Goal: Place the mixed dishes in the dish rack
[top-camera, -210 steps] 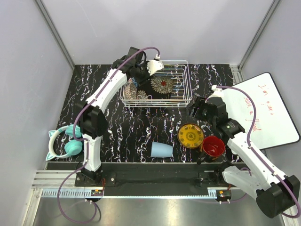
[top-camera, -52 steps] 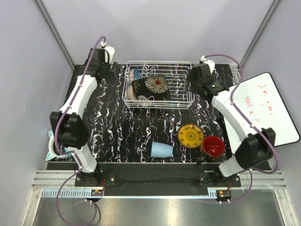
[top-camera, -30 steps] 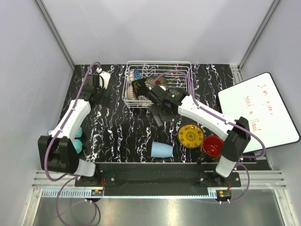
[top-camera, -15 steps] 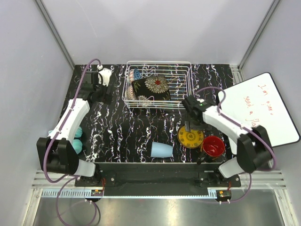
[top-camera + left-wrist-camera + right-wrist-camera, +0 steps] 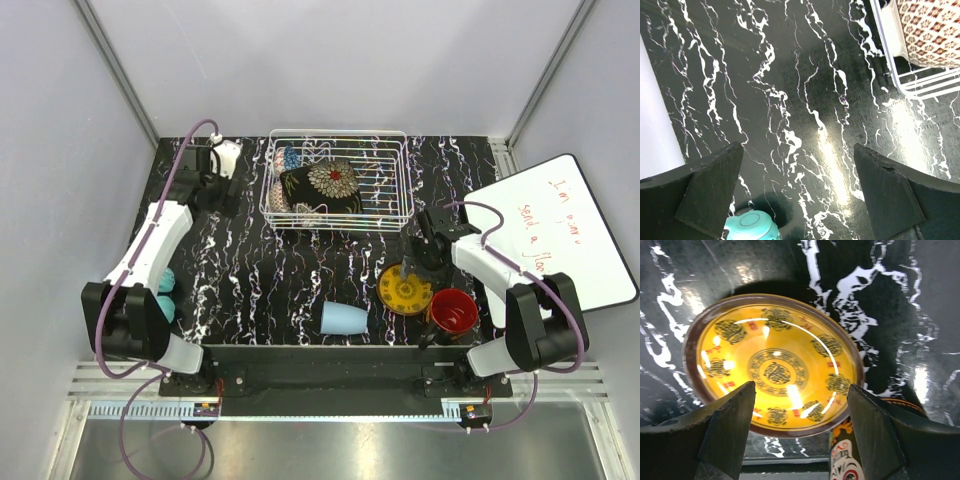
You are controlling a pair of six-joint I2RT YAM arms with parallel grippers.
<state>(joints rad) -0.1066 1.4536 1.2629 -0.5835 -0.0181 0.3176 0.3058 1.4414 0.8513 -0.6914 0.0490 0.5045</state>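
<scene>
Worktop (image 5: 250,260), dark marbled. Dish rack (image 5: 335,132) sits far centre. It holds the black square floral plate (image 5: 322,185), with the blue patterned bowl (image 5: 285,158) and beige patterned bowl (image 5: 277,196) at its left end.

Not yet loaded, near right:
- yellow ornate round plate (image 5: 405,288), lying flat
- red-inside dark floral mug (image 5: 453,310), just beside the plate on its near-right
- light-blue cup (image 5: 343,318), on its side, left of the plate

Right hand (image 5: 801,390): open wide, holding nothing, hovering over the plate's far-right part. In the wrist view the plate fills the gap between the fingers.

Key relation: the plate is straight below the right hand. It's round, so there's no long axis to line up with. It lies flat, so I'd expect a rim grip. The mug crowds the near-right rim. The rack is far-left of the plate.

Left hand (image 5: 797,150): fully open, empty, over bare worktop just left of the rack, well away from the plate. Right arm's job.
</scene>
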